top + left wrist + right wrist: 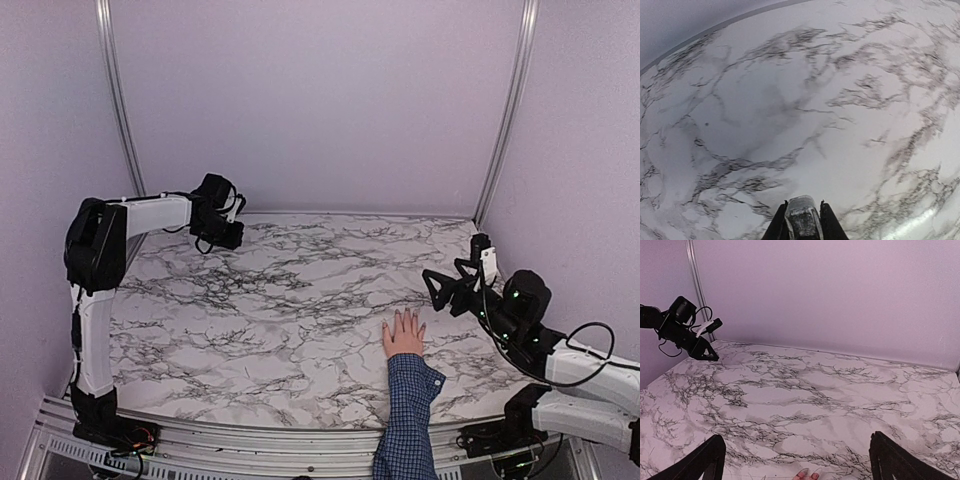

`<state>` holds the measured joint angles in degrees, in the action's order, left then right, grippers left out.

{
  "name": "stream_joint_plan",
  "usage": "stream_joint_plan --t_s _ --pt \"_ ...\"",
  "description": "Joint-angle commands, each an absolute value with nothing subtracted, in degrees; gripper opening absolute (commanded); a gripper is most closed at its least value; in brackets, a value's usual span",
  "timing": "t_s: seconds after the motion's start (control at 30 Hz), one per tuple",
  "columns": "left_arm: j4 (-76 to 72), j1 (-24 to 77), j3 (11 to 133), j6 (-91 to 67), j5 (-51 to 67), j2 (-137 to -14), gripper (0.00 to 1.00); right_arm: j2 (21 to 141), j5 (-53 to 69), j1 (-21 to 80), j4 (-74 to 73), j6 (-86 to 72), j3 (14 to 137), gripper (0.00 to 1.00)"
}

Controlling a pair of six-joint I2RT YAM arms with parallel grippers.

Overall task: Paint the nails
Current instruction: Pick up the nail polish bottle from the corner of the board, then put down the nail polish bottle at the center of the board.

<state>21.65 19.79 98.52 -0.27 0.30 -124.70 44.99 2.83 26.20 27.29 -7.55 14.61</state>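
Front right, nails (804, 472) near spread right gripper (796, 437), left gripper (803, 206) pinching grey object (803, 224)

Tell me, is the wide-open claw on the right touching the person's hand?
Apart. The top external view shows bare marble tabletop between the right gripper and the hand; the right wrist view shows the same gap.

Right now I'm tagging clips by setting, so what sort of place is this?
Likely a robot test booth: plain lilac walls, a marble-patterned tabletop, and a left arm and right arm mounted at its near edge.
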Motion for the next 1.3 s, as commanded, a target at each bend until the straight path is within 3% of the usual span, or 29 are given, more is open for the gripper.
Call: stream_joint_plan --t_s 0.0,0.37,0.63,1.27 --pt "19.9 27.6 93.1 3.6 3.9 -118.5 0.00 43.5 6.7 26.7 25.9 -8.2 14.9 0.99" --pt "16.6 48.1 77.1 7.9 6.2 -107.7 0.00 41.7 4.3 26.7 18.8 -14.5 15.9 0.99" --pt "13.4 60.6 72.0 8.2 2.6 -105.4 0.00 31.7 4.0 26.7 19.4 -14.4 10.8 0.99" --pt "9.1 69.3 74.7 10.5 5.4 -113.3 0.02 28.6 3.8 26.7 15.4 -14.6 11.6 0.99"
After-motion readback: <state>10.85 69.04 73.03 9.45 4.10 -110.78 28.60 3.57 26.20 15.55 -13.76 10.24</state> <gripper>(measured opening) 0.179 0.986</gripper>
